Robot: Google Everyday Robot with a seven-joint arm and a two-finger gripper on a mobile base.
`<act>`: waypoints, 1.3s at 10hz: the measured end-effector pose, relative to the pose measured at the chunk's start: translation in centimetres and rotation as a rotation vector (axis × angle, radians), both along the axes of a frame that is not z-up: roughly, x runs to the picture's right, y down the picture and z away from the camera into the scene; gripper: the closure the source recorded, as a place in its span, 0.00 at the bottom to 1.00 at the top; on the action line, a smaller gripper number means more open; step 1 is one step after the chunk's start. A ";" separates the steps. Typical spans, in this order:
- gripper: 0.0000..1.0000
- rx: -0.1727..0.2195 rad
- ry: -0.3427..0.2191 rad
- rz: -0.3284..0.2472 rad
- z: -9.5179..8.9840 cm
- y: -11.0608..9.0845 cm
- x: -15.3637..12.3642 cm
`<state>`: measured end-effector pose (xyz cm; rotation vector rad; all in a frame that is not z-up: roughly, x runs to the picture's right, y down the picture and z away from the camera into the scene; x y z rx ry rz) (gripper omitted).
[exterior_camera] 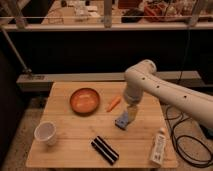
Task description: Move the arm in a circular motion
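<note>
- gripper (131, 112) just right of frame centre, hanging well above a small blue object (122, 120); open or closed, cannot tell;
- arm (150, 82) comes in from the right edge, bends at a rounded joint, drops toward the wooden table (75, 150);
- carrot (114, 103) just left; orange bowl (84, 100) further left; white bottle (159, 146) lower right.

Arm: thick white tubular arm (170, 92), extends from right, elbow bent downward.
Gripper: small yellowish gripper (132, 112), hanging at its lower end.
</note>
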<state>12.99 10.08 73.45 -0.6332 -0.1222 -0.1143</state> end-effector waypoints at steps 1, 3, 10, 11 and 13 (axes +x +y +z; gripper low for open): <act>0.20 -0.001 -0.002 -0.003 -0.1 0.1 -0.5; 0.20 -0.003 -0.010 -0.014 -0.2 0.1 -1.8; 0.20 -0.012 -0.019 -0.043 -0.8 0.0 -4.5; 0.20 -0.014 -0.017 -0.042 -0.9 0.0 -4.5; 0.20 -0.019 -0.011 -0.049 -1.2 -0.1 -4.4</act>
